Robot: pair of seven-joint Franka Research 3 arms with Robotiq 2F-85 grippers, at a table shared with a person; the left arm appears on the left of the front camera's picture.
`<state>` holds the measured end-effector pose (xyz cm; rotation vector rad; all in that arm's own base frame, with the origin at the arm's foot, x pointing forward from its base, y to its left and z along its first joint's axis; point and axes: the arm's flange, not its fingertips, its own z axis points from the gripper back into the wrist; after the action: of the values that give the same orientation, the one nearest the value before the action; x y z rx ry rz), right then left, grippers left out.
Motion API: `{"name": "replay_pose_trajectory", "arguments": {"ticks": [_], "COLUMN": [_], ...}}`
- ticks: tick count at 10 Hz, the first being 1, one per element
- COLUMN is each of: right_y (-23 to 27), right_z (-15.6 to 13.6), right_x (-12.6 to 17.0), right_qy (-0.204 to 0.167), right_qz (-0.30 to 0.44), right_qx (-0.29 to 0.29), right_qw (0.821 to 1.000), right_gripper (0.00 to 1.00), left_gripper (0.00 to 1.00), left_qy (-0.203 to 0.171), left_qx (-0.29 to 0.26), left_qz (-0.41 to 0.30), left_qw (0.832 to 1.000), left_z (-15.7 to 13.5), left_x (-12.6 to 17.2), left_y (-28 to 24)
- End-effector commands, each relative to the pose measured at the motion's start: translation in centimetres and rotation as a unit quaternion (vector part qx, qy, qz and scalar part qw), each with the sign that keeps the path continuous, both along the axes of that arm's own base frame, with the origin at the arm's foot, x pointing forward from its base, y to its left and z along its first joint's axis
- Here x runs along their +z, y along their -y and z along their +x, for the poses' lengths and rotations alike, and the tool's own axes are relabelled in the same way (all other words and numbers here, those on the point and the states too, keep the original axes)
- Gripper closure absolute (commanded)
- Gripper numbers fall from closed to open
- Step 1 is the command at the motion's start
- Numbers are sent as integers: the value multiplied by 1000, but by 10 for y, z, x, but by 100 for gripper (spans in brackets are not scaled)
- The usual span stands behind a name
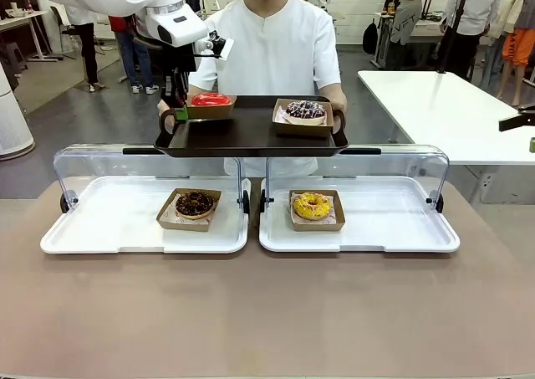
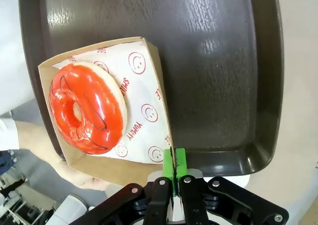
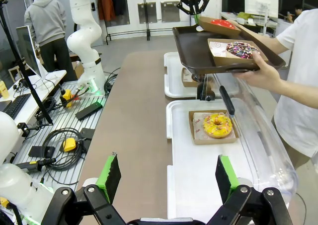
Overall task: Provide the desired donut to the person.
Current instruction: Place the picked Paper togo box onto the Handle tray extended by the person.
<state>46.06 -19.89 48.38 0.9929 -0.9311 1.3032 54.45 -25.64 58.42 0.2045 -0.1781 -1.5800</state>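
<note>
A: What has the left gripper (image 2: 173, 178) got?

B: Its green pads (image 2: 180, 161) are pinched together on the thin edge of a brown cardboard tray (image 2: 156, 81) lined with white paper printed with red smiley marks. Just beyond the fingertips, in that tray, lies the red-glazed donut (image 2: 87, 107), glossy, ring-shaped, with thin dark lines across the icing.

A: And where does that tray sit?

B: On the dark brown tray (image 1: 251, 136), a rectangular one with a grained surface and rounded corners, which the person (image 1: 276, 44) in the white shirt holds up by its handles. The cardboard tray overhangs the rim nearest the gripper. Farther along it from the gripper is a second cardboard tray with a chocolate donut with sprinkles (image 1: 306, 110).

A: The right gripper (image 3: 169, 178)?

B: Spread wide, nothing between the pads. Ahead of it a yellow donut (image 3: 217, 125) rests in its cardboard tray on a white plastic tray (image 1: 359, 237) with a clear lid folded back.

A: How many donuts altogether?

B: Four, each in its own cardboard tray: two on the dark tray, two on the two white trays. The other white tray (image 1: 109, 233) holds a dark chocolate donut (image 1: 195, 202).
</note>
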Motion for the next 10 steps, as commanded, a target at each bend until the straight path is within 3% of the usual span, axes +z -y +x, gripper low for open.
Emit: {"name": "replay_pose_trajectory", "arguments": {"ticks": [1, 9, 10], "right_y": [-1, -1, -1], "right_z": [0, 0, 0], "right_x": [1, 1, 1], "right_qy": [0, 0, 0], "right_qz": [0, 0, 0], "right_qx": [0, 0, 0], "right_qw": [1000, 1000, 1000], "right_gripper": [0, 0, 0], "left_gripper": [98, 98, 39], "left_qy": [11, -45, -44], "left_qx": [15, 22, 25], "left_qz": [5, -11, -14], "left_qw": [1000, 999, 999], "left_z": [4, 14, 10], "left_x": [-2, -17, -18], "left_y": [-1, -3, -3]}}
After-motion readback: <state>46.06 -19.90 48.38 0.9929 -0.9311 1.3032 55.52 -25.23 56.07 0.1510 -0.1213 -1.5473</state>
